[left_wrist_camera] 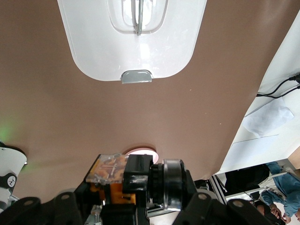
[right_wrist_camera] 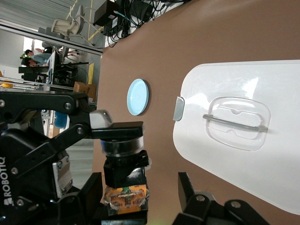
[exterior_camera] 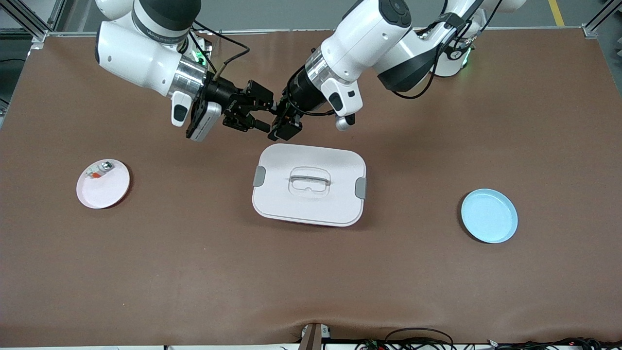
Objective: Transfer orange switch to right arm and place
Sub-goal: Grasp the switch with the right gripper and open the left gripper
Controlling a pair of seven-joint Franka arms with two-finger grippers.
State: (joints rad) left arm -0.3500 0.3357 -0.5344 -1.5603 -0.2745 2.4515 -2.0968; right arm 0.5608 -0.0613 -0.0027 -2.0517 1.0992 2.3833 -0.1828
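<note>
The orange switch [right_wrist_camera: 124, 187], a stubby black part with an orange and tan end and a round ring, hangs in the air over the table, just farther from the front camera than the white box. My left gripper [exterior_camera: 283, 122] is shut on the orange switch [left_wrist_camera: 126, 173], and its jaws clamp the ring end and the orange end. My right gripper [exterior_camera: 260, 121] faces it, with its fingers on either side of the orange end. In the right wrist view, one right finger [right_wrist_camera: 89, 192] lies close against the switch. The other finger [right_wrist_camera: 187, 192] stands clearly apart, so this gripper [right_wrist_camera: 138, 194] is open.
A white lidded box [exterior_camera: 309, 184] with grey clips sits mid-table. A pink plate [exterior_camera: 103, 187] toward the right arm's end holds a whitish small part [exterior_camera: 99, 170]. A blue plate [exterior_camera: 489, 216] lies toward the left arm's end.
</note>
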